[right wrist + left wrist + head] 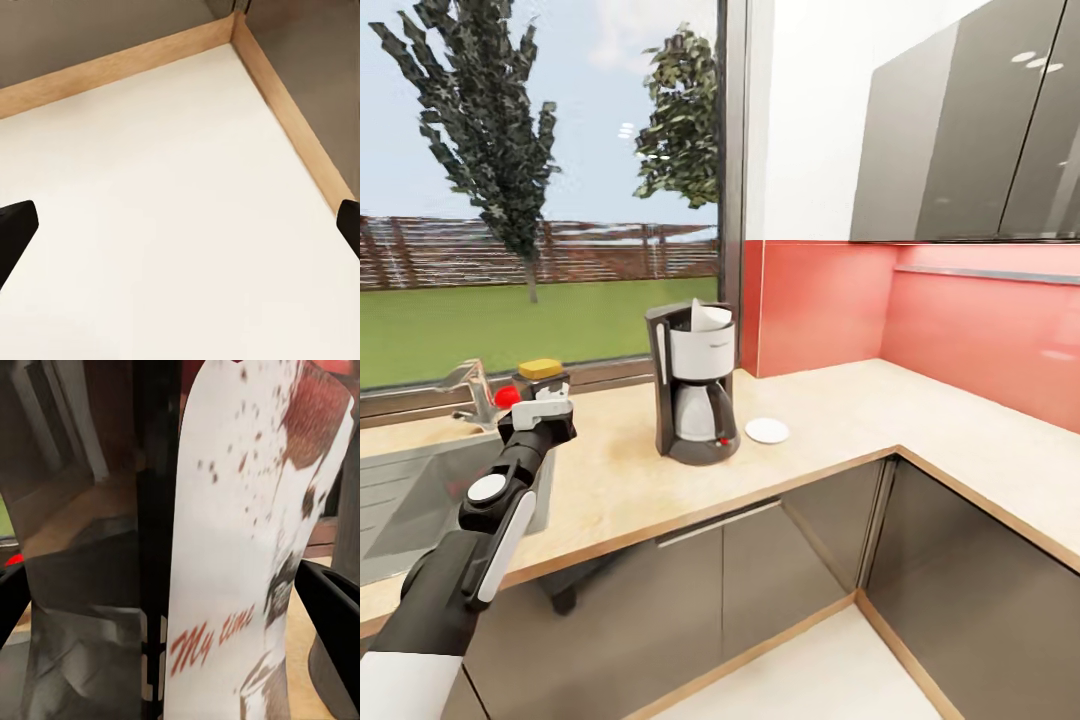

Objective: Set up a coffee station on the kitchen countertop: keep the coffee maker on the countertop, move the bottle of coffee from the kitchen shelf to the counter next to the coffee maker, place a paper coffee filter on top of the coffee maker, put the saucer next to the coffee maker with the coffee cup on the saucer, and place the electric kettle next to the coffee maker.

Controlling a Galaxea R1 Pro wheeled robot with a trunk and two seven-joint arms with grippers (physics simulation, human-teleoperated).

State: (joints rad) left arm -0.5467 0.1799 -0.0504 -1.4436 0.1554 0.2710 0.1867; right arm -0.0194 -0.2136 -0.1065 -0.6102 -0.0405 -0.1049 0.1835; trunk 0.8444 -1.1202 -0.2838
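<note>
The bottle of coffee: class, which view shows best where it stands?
Head view: the bottle stands in the left gripper by the sink. The left wrist view gives its label close up.

A home kitchen: countertop [840,420], sink [400,490], coffee maker [695,385], grey cabinets [960,130].

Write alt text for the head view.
The left gripper holds the bottle of coffee over the kitchen countertop beside the sink. Nearby stands the coffee maker, the paper coffee filter on top and the saucer beside it.
</note>
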